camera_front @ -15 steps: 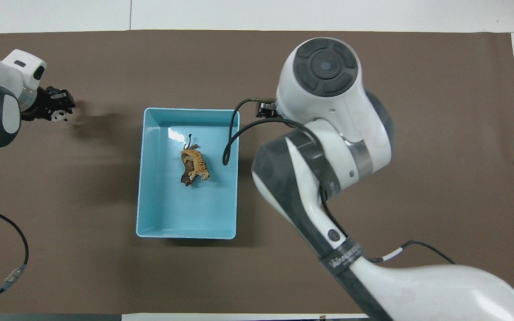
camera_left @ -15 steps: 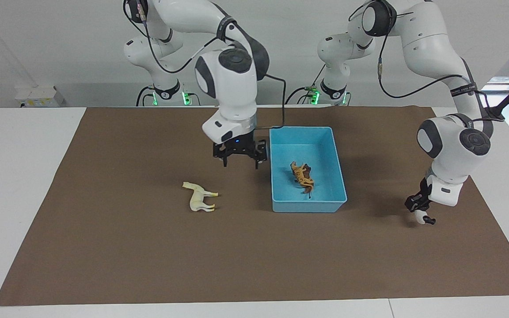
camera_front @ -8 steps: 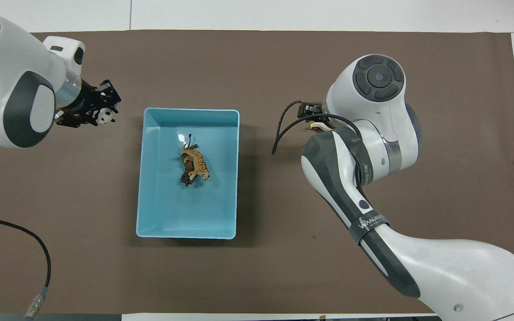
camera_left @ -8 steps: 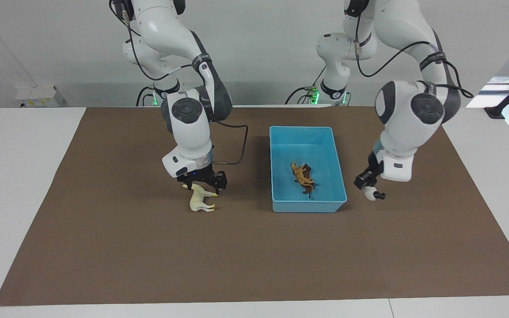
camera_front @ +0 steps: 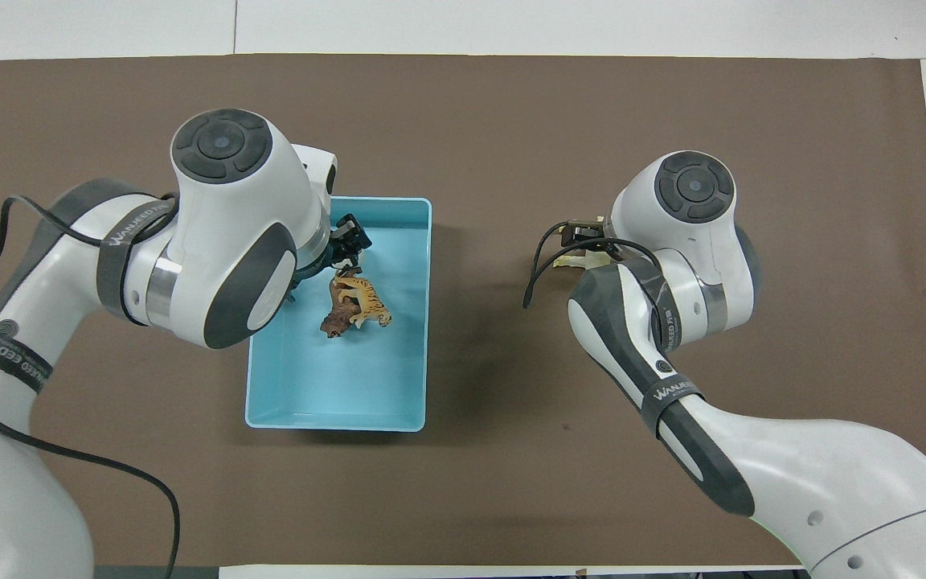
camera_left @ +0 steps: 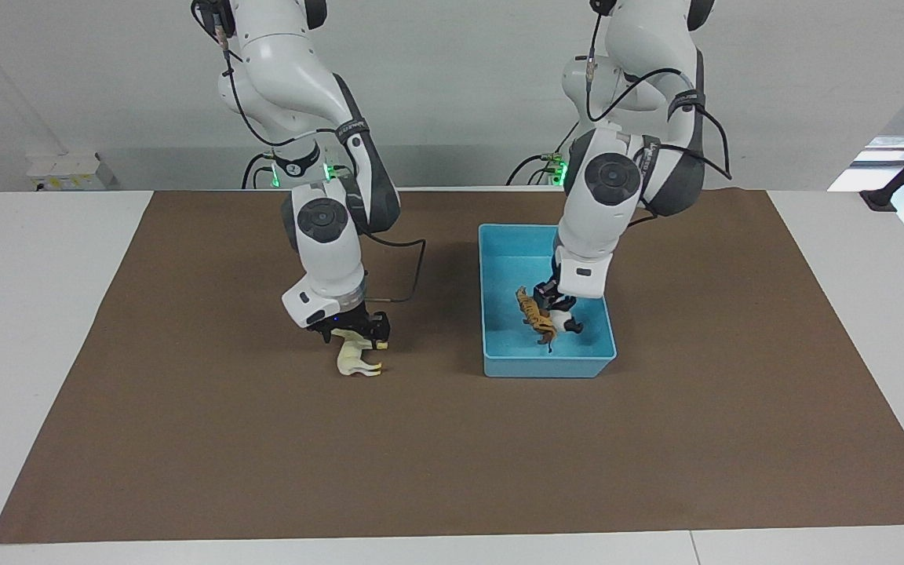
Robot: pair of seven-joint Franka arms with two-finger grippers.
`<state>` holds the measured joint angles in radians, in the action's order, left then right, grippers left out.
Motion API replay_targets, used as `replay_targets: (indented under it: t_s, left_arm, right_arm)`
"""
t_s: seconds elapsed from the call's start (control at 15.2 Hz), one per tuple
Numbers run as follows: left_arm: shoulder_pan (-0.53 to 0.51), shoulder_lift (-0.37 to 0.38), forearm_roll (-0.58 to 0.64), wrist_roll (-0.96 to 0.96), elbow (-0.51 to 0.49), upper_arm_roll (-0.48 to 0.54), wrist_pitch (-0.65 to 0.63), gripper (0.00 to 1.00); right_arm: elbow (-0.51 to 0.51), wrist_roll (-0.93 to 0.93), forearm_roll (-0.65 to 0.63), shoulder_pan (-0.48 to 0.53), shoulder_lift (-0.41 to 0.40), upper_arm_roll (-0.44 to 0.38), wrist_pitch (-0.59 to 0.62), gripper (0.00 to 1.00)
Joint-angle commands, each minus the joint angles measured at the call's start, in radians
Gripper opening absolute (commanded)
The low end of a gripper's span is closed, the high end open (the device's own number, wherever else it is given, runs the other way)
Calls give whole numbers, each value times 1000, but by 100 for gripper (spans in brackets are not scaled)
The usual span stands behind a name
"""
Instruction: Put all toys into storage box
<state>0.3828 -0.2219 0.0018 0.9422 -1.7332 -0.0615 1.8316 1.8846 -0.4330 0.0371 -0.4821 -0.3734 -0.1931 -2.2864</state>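
The light blue storage box (camera_left: 546, 367) holds the orange striped tiger (camera_left: 530, 308) lying against the brown lion (camera_front: 334, 322). My left gripper (camera_left: 559, 311) is above the inside of the box, open, having just let go of the black-and-white panda (camera_left: 564, 322). In the overhead view the left gripper (camera_front: 344, 251) hides the panda. The cream-white horse (camera_left: 358, 359) lies on its side on the brown mat, toward the right arm's end of the table. My right gripper (camera_left: 355, 335) is down on the horse's upper body. Only a sliver of the horse (camera_front: 571, 260) shows under it from overhead.
A brown mat (camera_left: 452, 455) covers most of the white table. The right arm's cable (camera_left: 413, 275) loops near the mat between the horse and the box. The half of the box (camera_front: 334, 386) nearer the robots holds no toys.
My left gripper carried the panda from the left arm's end of the mat into the box. My right gripper moved from beside the box over to the horse and came down onto it.
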Motion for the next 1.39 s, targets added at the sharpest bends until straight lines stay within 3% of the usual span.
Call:
replay_targets:
  t_s: [0.0, 0.26, 0.33, 0.4, 0.53, 0.73, 0.99, 1.19, 1.32]
  left_arm:
    - [-112, 139, 15, -127, -28, 15, -45, 100]
    - [-284, 186, 20, -431, 43, 15, -164, 100]
    - [-306, 194, 21, -501, 44, 17, -176, 100]
    - [-324, 194, 21, -555, 46, 15, -181, 100]
    - [-334, 205, 24, -664, 44, 15, -227, 100]
    - [-334, 269, 26, -795, 8, 15, -333, 100]
    - [-390, 248, 17, -949, 30, 17, -264, 100]
    - [-406, 233, 17, -993, 41, 15, -293, 100]
    - [-400, 207, 24, -996, 73, 15, -322, 100]
  right_arm:
    - [34, 20, -11, 13, -12, 11, -67, 100]
    - [63, 40, -11, 13, -44, 11, -140, 97]
    - [70, 49, -11, 14, -44, 11, -148, 44]
    - [64, 48, -11, 14, -44, 11, -134, 0]
    - [7, 48, -11, 16, -42, 11, -50, 0]
    - [-164, 16, -11, -15, -39, 11, 176, 0]
    - [-453, -87, 10, -99, -41, 21, 431, 0]
    - [-625, -265, 75, -217, -105, 44, 371, 0]
    - [-622, -271, 173, -257, -111, 49, 242, 0]
